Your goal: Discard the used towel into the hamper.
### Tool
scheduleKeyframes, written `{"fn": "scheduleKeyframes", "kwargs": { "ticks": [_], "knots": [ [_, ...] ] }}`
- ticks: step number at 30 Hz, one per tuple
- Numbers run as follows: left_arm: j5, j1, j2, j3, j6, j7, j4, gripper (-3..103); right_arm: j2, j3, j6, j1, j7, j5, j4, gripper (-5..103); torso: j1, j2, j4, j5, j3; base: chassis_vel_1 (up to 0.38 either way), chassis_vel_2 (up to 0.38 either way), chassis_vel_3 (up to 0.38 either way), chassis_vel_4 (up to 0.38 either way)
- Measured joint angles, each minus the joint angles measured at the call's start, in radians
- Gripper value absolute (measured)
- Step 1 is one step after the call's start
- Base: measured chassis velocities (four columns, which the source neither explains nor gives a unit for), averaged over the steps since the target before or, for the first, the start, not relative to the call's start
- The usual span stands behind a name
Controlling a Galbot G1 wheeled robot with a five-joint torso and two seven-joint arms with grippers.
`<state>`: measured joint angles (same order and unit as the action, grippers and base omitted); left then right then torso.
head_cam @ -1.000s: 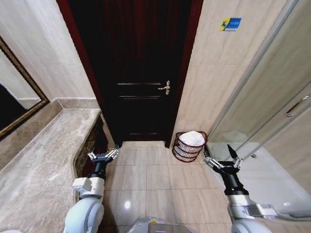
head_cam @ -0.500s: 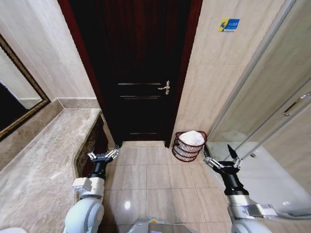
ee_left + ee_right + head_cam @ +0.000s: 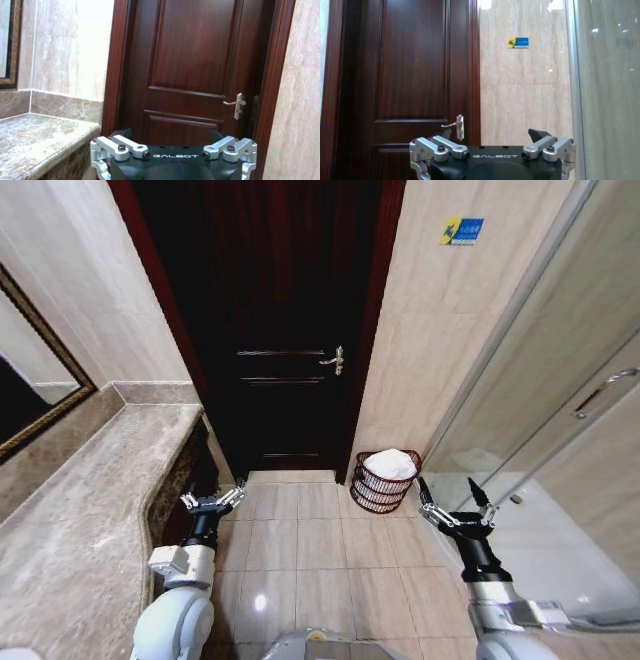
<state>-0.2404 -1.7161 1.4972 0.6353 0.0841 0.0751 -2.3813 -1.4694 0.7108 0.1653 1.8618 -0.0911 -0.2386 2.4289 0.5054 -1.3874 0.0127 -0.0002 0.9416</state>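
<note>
Towel sits white inside hamper, on floor beside door frame, ahead-right of robot. Left end effector and right end effector both spread, empty, held low. Advise: keep clear of hamper, no re-grip req'd.

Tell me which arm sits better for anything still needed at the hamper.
Right, probably. The right gripper, open and empty, hangs just beside the hamper, which already holds a white towel. The left gripper, also open, hangs by the marble counter, farther off.
</note>
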Motion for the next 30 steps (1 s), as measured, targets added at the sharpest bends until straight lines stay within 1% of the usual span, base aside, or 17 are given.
{"fn": "scheduleKeyframes", "kwargs": {
  "ticks": [11,15,30],
  "knots": [
    [0.0,0.0,0.0,0.0,0.0,0.0,0.0,100,0.0,0.0,0.0,0.0,0.0,0.0,0.0,100,-0.002,0.003,-0.0005,0.0002,-0.001,0.0,0.0,0.0,0.0],
    [0.0,0.0,0.0,0.0,0.0,0.0,0.0,100,0.0,0.0,0.0,0.0,0.0,0.0,0.0,100,-0.002,0.004,-0.0002,0.0002,-0.001,0.0,0.0,0.0,0.0],
    [0.0,0.0,0.0,0.0,0.0,0.0,0.0,100,0.0,0.0,0.0,0.0,0.0,0.0,0.0,100,-0.002,0.004,-0.0002,0.0002,-0.001,0.0,0.0,0.0,0.0]
  ]
}}
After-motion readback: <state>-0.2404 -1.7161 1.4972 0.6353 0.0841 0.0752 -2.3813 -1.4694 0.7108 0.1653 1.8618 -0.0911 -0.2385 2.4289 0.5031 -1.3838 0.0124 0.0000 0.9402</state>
